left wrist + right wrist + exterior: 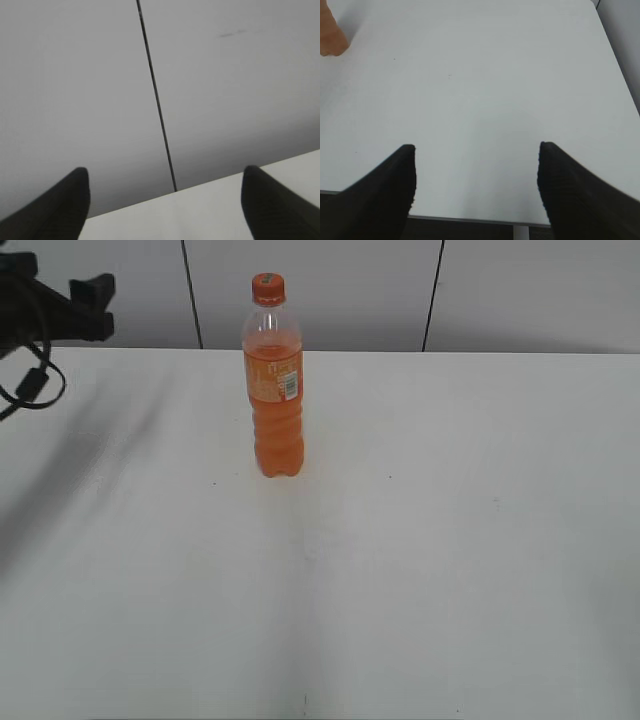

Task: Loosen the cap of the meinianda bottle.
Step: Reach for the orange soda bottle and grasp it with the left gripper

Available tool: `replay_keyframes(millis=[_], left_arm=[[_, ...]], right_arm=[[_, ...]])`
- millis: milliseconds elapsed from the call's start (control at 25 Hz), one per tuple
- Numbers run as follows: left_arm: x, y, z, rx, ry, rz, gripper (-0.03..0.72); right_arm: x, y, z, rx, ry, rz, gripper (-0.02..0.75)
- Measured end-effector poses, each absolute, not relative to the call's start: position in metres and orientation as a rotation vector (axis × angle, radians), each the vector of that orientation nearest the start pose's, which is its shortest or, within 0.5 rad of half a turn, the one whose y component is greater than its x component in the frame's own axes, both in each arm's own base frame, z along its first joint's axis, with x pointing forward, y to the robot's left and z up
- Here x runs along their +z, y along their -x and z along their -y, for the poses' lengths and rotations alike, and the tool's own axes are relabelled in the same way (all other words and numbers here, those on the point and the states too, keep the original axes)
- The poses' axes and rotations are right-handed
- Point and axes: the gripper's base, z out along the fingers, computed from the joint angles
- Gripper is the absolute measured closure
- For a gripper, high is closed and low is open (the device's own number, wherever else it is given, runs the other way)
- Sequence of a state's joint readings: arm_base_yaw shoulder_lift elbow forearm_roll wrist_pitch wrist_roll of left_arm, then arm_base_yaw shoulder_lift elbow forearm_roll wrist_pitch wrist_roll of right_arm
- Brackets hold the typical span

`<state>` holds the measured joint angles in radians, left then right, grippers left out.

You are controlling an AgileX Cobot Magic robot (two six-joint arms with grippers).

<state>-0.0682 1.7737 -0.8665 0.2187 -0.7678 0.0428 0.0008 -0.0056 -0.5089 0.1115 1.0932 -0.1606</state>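
Note:
The meinianda bottle (273, 390) stands upright on the white table (420, 540), towards the back and left of centre. It is clear plastic with orange liquid and an orange label. Its orange cap (267, 287) sits on top. My left gripper (108, 307) hangs open at the far upper left, well away from the bottle. In the left wrist view the left gripper (165, 170) is open on nothing and faces the wall. My right gripper (476, 146) is open and empty above the table's near edge. The bottle's base (330, 35) shows blurred at that view's top left corner.
A grey panelled wall (320, 290) with dark vertical seams stands behind the table. A black cable (35, 385) loops under the left arm. The table's right edge (620, 65) runs along the right wrist view.

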Motion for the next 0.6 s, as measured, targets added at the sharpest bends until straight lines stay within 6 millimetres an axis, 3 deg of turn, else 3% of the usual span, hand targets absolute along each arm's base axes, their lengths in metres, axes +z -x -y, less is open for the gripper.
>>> replay_keyframes(millis=[160,280,440,600], left_arm=[[0.178,-0.401,0.039,-0.131,-0.313,-1.617,0.126],[0.154,-0.413,0.033,-0.216,-0.277,-1.592,0.126],[0.125,-0.412,0.033,-0.338,-0.395,-1.559,0.126],[0.108,-0.401,0.048,-0.463,-0.603,-1.518,0.126]], right_arm=[[0.277,0.008,-0.009,0.035,0.174,-2.050,0.172],[0.277,0.008,-0.009,0.035,0.174,-2.050,0.172],[0.277,0.008,-0.009,0.035,0.174,-2.050,0.172],[0.277,0.008,-0.009,0.035,0.174,-2.050,0.172]])
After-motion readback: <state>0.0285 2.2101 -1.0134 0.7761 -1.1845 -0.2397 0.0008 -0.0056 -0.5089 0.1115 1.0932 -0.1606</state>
